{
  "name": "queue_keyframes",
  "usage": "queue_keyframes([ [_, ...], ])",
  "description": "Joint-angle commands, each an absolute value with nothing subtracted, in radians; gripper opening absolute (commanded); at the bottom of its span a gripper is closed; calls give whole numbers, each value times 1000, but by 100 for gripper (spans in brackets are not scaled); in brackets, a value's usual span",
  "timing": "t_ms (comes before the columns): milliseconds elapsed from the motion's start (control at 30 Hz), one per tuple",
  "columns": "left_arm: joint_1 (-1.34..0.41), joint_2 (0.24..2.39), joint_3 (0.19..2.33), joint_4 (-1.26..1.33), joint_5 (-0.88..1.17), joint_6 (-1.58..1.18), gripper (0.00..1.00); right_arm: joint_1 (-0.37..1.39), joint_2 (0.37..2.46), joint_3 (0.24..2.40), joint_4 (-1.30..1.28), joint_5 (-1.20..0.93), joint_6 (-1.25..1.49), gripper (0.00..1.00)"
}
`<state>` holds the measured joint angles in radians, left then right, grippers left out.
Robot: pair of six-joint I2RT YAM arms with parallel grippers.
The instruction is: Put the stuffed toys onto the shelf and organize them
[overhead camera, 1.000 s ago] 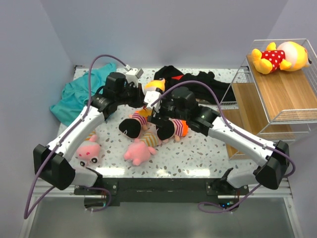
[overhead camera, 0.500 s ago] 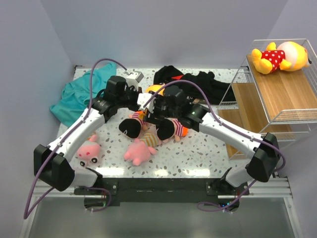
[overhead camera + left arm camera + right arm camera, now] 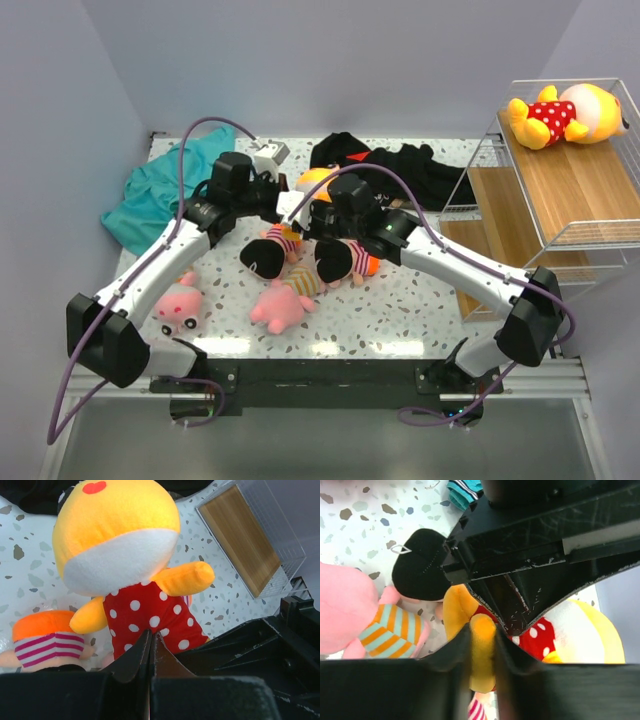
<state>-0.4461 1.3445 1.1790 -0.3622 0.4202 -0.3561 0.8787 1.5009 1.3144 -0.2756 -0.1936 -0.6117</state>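
Handing over the bear (image 3: 120, 545): left gripper (image 3: 151, 639) pinches its top, right gripper (image 3: 482, 636) clamps a limb (left should probably release next).

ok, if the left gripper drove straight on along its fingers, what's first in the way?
The yellow-orange plush bear in a red white-dotted top. The left gripper has its closed tips right at the red cloth, apparently pinching it, so there is no gap.

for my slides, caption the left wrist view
Left end effector grips the yellow bear by its red dotted top, striped doll nearby.
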Motion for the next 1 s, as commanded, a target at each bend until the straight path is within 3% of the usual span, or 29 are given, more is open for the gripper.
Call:
queue_keyframes([
  [0, -436, 1302, 1166, -292, 453, -373, 0, 884, 1488, 1347, -241, -173, -594, 0],
  [67, -425, 1296, 1173, -290, 451, -385, 3, 882, 1453, 1358, -244, -179, -562, 0],
  [133, -416, 1296, 1195, -298, 459, -402, 15, 884, 1405, 1359, -241, -184, -517, 0],
  [167, -405, 1289, 1203, -302, 463, -416, 32, 884, 1385, 1361, -242, -183, -506, 0],
  [233, -399, 1278, 1227, -307, 463, -425, 52, 884, 1338, 1359, -255, -175, -473, 0],
  [267, -394, 1263, 1236, -310, 453, -431, 66, 882, 1324, 1361, -261, -169, -462, 0],
  [367, -390, 1244, 1282, -342, 407, -434, 83, 882, 1283, 1367, -288, -134, -442, 0],
  [433, -388, 1235, 1310, -365, 379, -437, 88, 882, 1269, 1380, -316, -82, -431, 0],
  [467, -388, 1229, 1316, -370, 371, -437, 96, 884, 1258, 1393, -330, -60, -426, 0],
  [733, -388, 1175, 1254, -400, 68, -407, 100, 884, 1206, 1618, -465, 53, -285, 0],
  [967, -388, 1173, 1180, -385, 2, -370, 100, 882, 1137, 1738, -437, 250, -327, 0],
])
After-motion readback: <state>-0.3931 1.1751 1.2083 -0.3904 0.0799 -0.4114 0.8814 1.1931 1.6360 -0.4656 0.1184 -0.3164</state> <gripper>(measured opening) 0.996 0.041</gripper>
